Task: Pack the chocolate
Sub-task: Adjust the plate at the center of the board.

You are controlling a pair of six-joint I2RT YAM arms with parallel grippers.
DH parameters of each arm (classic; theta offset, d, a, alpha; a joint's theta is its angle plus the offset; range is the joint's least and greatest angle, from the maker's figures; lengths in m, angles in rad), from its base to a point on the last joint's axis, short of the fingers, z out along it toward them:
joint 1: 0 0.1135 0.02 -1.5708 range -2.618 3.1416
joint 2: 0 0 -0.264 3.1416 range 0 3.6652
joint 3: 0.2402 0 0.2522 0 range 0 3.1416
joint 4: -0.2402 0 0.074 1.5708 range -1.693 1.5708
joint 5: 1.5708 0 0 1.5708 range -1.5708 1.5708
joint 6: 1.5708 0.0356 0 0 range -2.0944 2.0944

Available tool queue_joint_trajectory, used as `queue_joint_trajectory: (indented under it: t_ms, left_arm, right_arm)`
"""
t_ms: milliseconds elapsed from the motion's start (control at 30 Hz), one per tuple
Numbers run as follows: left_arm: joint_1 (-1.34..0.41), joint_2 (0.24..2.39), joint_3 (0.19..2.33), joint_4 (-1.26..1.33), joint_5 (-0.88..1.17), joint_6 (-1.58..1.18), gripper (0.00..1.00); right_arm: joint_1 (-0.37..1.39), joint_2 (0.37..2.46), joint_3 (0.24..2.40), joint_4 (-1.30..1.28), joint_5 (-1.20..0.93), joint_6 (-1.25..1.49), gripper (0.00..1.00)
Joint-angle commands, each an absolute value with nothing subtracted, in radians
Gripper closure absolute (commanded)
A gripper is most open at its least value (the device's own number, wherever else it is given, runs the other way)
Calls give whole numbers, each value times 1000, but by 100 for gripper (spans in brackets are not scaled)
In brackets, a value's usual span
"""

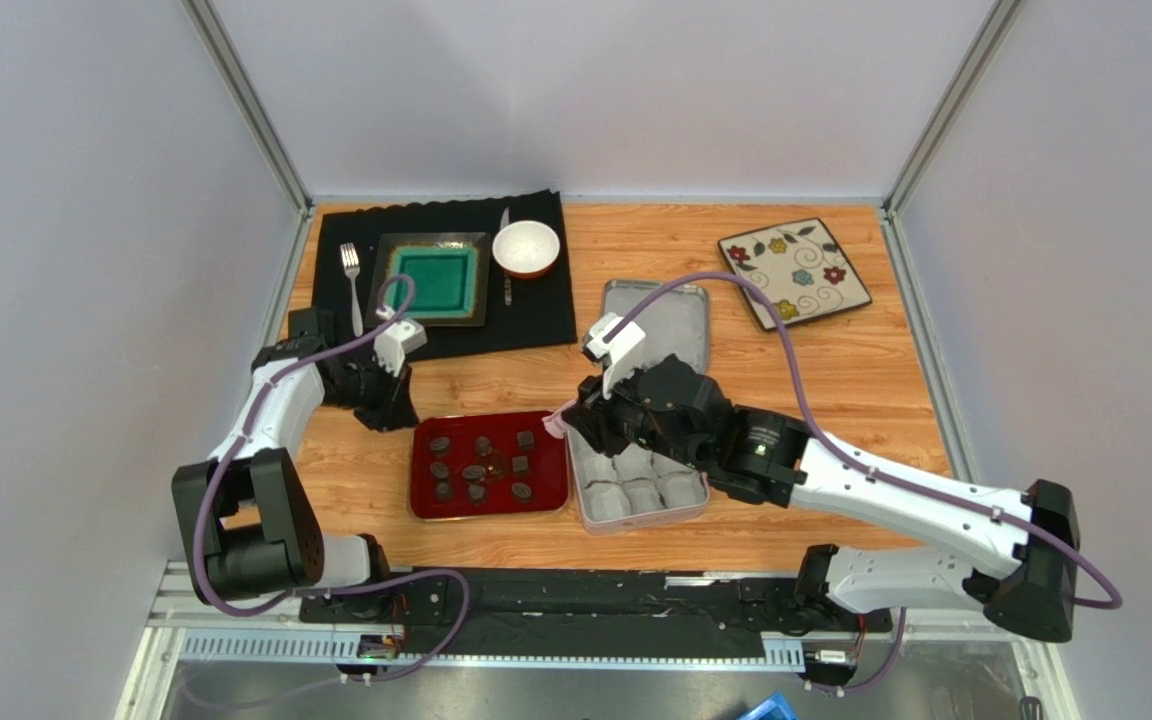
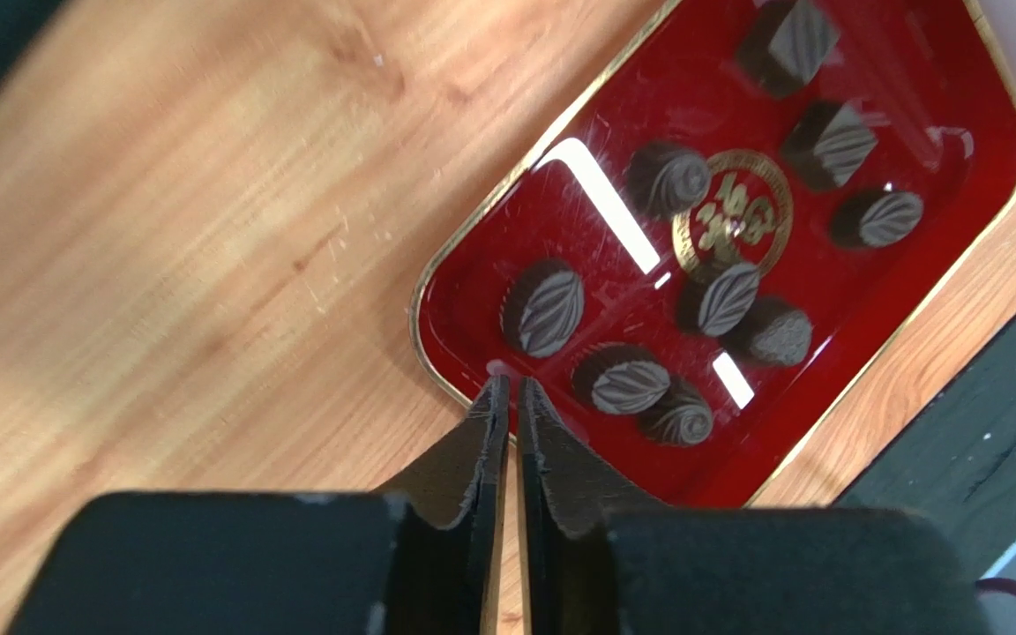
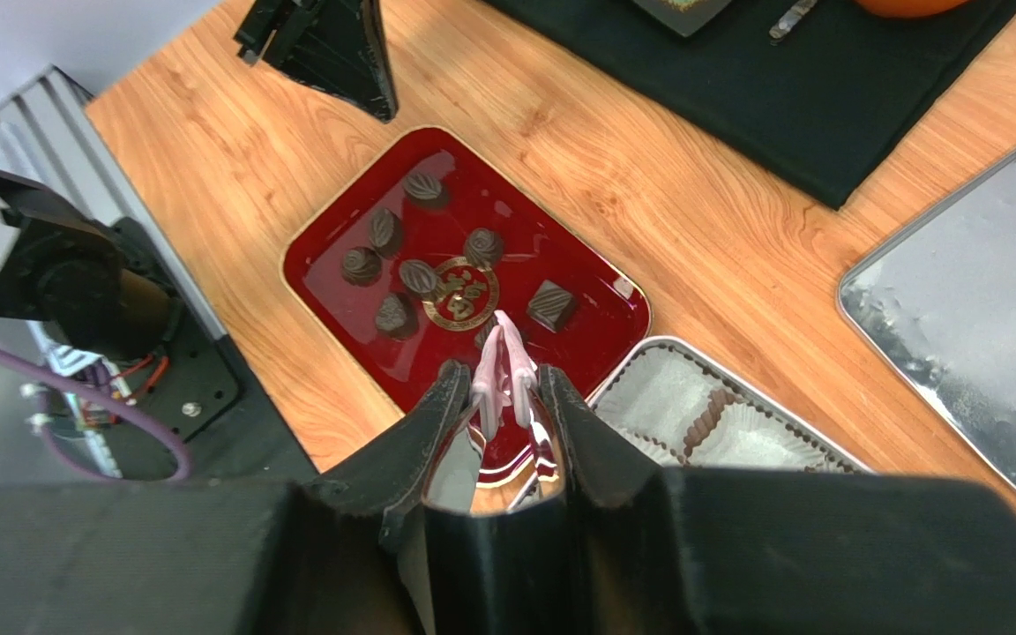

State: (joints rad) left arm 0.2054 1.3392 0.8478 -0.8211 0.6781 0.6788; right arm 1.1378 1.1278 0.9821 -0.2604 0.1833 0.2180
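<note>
Right now your left hand (image 2: 507, 397) is closed almost completely, with only a thin slit between its fingers and nothing in it. Its tips sit at the back-left corner of the red tray (image 2: 931, 93), just beside the closest chocolate pieces. All the chocolate (image 2: 549, 307) that you can see lies loose in that tray, some pieces round and ribbed, some square, spread around the gold emblem in the middle. Your right hand (image 3: 503, 381) is clamped on a pair of pink tongs (image 3: 503, 347), whose tips come together over the tray's end nearest the tin, close to a square piece. The tongs are holding nothing. The tin (image 1: 642, 524) stands on the wooden surface (image 1: 838, 390) just beside the tray, on its right, lined with white paper cups (image 1: 635, 483). Its metal lid (image 1: 680, 323) lies flat behind it. Farther back are a black mat (image 1: 537, 315) with a green plate (image 1: 434, 279), and a flowered plate (image 1: 794, 270) off to the right.
</note>
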Motion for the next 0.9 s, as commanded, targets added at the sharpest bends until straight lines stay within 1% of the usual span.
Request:
queue_joint_trajectory:
  t_ms: [0,233,367,467,867]
  left_arm:
    - [213,1342,790,-790,629,798,90]
    - [213,1336,669,-700,614,816,90]
    - [213,1339,612,-644,614,813,83]
    - [212,1324,586,-615,626,810,81]
    - [213,1347,689,-738,781,775,80]
  right_arm:
    - [1140,1186,1066,-164,213,158,100]
    - [1137,1262,1054,-92,239,159,100]
    - [1131,1304,1039,-35,222,186,100]
    - [1131,1339,1040,-17,215,202,100]
    - [1127,1362,1028,-9,203,230,100]
